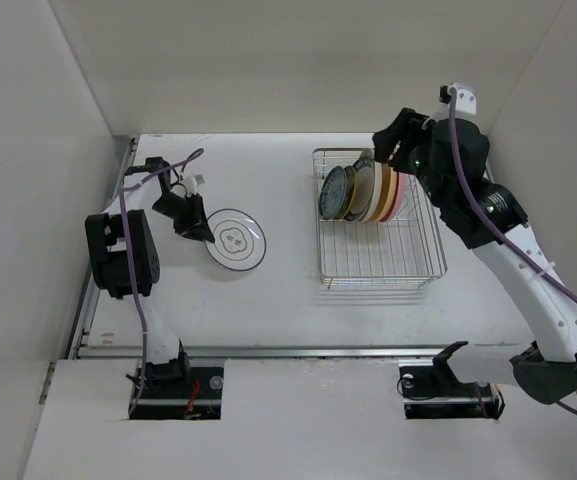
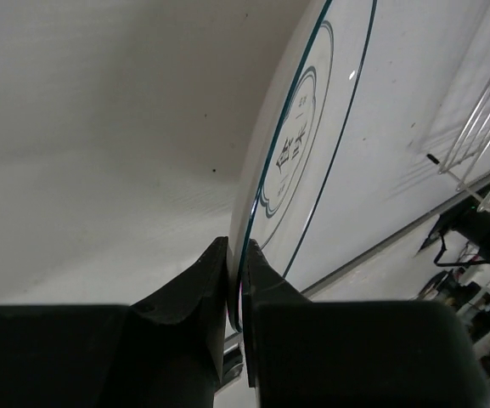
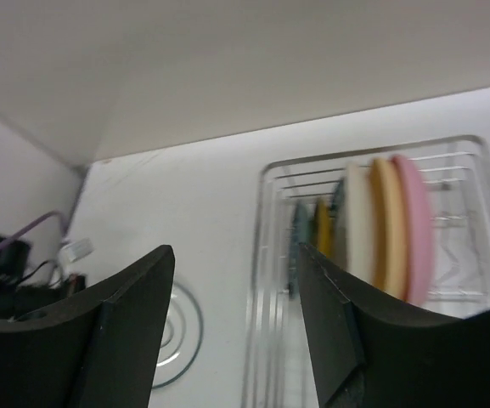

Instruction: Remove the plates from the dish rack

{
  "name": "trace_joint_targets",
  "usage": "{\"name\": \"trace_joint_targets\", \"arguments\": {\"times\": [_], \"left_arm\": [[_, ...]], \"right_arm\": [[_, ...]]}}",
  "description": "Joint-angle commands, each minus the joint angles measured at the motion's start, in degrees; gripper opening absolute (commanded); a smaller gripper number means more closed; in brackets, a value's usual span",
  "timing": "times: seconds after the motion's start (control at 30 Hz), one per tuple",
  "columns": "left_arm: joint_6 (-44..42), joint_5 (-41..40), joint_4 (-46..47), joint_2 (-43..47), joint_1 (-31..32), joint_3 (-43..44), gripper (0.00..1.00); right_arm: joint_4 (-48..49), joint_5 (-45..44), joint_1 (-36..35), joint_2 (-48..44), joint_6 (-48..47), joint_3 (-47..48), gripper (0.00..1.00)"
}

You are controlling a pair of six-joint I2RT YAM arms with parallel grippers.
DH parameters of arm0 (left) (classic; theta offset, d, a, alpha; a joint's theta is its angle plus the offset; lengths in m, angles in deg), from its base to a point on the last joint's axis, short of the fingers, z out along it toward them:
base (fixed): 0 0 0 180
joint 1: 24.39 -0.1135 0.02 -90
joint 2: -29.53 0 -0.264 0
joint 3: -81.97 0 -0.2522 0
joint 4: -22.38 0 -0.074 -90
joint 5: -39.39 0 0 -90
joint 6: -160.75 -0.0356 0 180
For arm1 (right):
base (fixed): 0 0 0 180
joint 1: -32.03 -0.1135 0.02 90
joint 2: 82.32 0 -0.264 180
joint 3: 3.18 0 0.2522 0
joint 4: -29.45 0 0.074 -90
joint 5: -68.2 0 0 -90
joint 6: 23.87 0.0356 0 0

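The left claw (image 2: 234, 255) is closed on the left rim of the white plate (image 1: 236, 240), which sits low over the worktop (image 1: 298, 320), well left of the dish rack (image 1: 383, 283). This plate has thin teal rings and a lobed centre mark. The right claw (image 3: 234, 255) is spread wide above the rack's far end, near the plates standing on edge there: pink plate (image 3: 414, 225), orange-yellow plate (image 3: 387, 221), cream plate (image 3: 359, 225) and darker teal ones.

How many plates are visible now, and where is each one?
6 at least. One white plate is left of the rack, its rim in the left pincer. Five stand in the rack: pink, orange, cream, yellow, teal. Others may hide between them.
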Motion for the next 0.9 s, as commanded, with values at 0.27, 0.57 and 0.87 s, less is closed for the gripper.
{"name": "trace_joint_targets", "arguments": {"times": [0.27,0.57,0.87], "left_arm": [[3.7,0.6,-1.1,-9.1,-2.1,7.1,0.24],[5.6,-8.2,-3.4,-5.5,-2.1,7.8,0.76],[5.4,-17.6,-7.6,3.3,-2.1,8.3,0.78]], "right_arm": [[-13.1,-20.2,6.4,5.1,-1.1,-0.2,0.69],[-10.6,-13.6,10.5,13.5,-4.1,0.3,0.56],[-9.4,-16.0,11.6,17.7,-4.1,0.3,0.51]]}}
